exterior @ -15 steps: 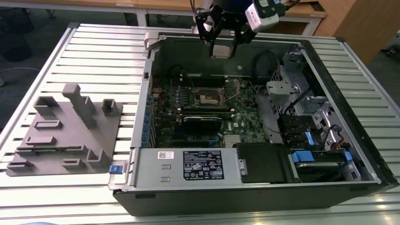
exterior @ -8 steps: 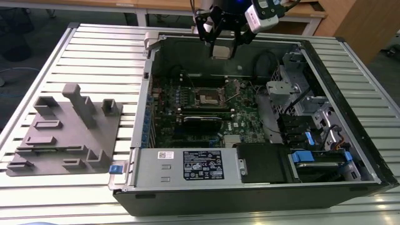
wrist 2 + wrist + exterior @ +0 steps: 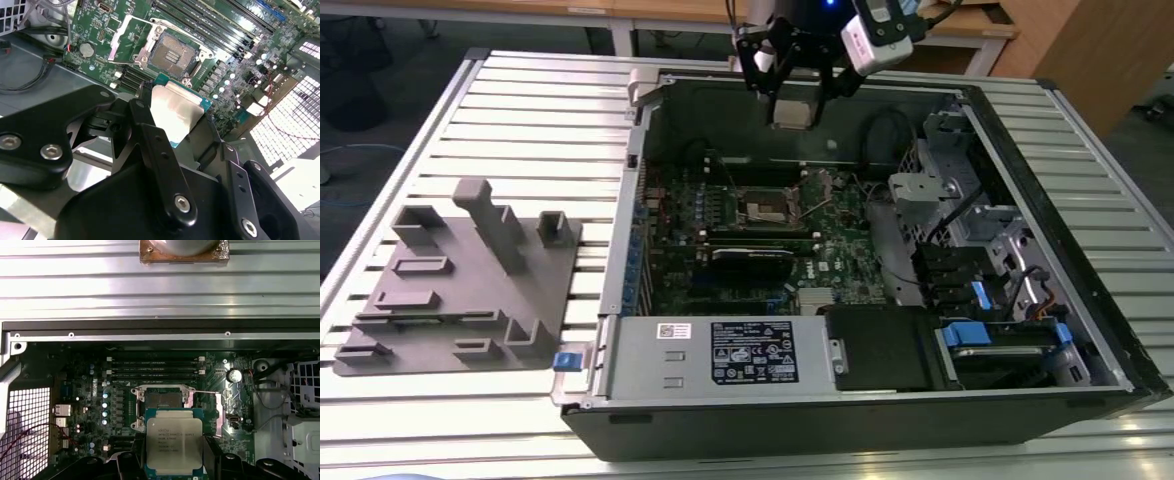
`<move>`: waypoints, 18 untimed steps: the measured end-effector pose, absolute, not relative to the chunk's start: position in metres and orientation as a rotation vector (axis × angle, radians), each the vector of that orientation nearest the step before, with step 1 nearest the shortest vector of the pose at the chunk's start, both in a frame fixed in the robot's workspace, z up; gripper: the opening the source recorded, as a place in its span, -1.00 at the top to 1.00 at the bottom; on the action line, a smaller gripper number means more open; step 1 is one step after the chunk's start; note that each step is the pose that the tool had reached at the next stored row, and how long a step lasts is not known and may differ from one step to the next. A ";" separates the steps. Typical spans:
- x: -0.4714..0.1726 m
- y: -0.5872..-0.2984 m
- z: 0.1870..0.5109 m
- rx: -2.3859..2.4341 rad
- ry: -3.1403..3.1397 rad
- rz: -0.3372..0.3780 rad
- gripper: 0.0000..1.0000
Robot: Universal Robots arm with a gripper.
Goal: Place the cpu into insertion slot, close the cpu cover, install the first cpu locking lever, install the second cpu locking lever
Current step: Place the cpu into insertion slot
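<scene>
Tool (image 3: 791, 105) is clamped on the cpu (image 3: 173, 442), holding it up above the open pc case (image 3: 881, 425). The slot (image 3: 162, 401) down on the board is uncovered.

Matt black gripper (image 3: 795, 100) on a dark arm

In the second wrist view it is built of angular black bars (image 3: 150, 145) pinned with silver hex-socket screws (image 3: 181, 202). In the exterior view a white-and-grey box (image 3: 874, 32) sits beside the wrist, with thin cables (image 3: 937, 10) and a small blue light (image 3: 825, 3) nearby.
</scene>
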State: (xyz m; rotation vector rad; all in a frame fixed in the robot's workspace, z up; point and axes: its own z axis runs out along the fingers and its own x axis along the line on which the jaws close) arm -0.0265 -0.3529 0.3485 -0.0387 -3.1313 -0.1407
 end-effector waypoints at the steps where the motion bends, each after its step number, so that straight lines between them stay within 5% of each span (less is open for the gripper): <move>1: -0.027 -0.353 0.348 -0.039 -3.132 -0.141 -0.08; 18: -0.027 -0.353 0.344 -0.039 -3.133 -0.142 -0.08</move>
